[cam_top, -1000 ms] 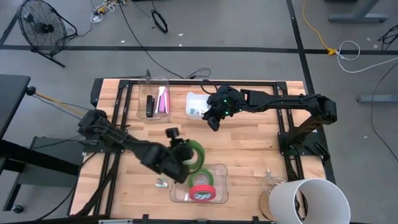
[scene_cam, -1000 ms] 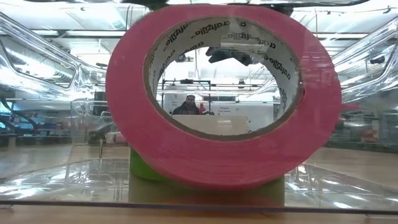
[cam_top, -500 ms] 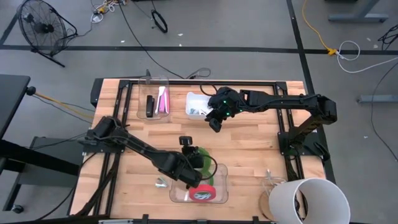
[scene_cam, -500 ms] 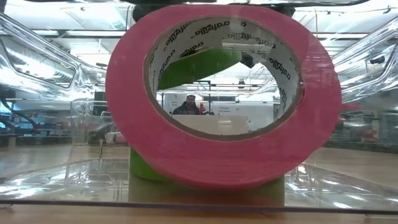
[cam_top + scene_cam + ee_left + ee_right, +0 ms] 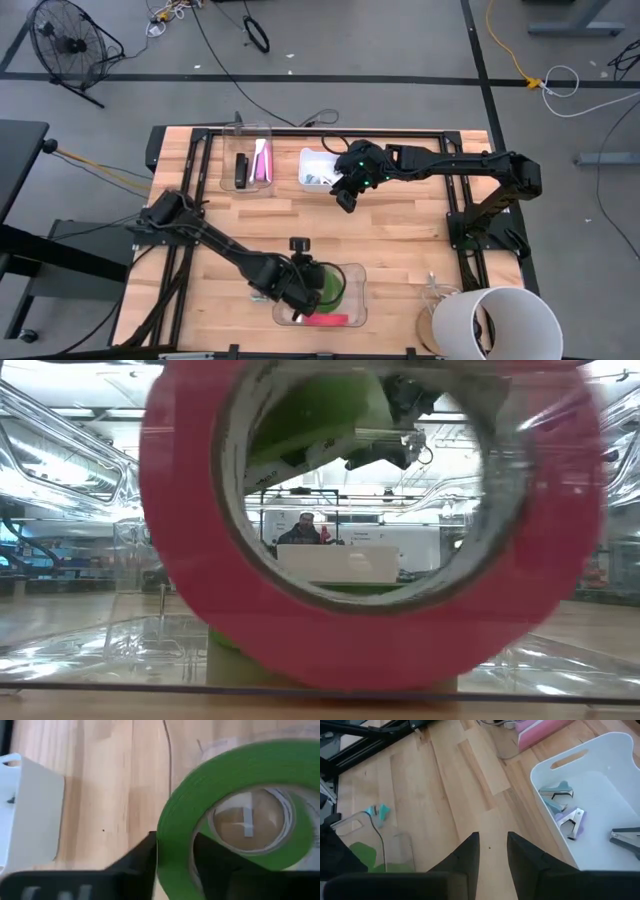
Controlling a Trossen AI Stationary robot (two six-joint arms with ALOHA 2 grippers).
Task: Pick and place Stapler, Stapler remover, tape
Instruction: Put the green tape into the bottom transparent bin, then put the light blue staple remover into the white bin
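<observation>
- I've got the left pincer down over the clear plastic bin near the counter's front edge, clenched on a green tape roll; the wrist view shows one finger outside the rim and one inside the hole.
- That roll hangs tilted just above the bin, over another green roll already lying in it.
- The red tape roll stands on edge in the same bin, filling the low view, with the carried green roll showing through its hole.
- By my reckoning this is the placing step for the tape: next I lower, loosen the fingers, and lift clear without knocking the red roll.
- My right pincer waits beside the white bin of staple removers near the back edge, fingers slightly parted, grasping nothing.
</observation>
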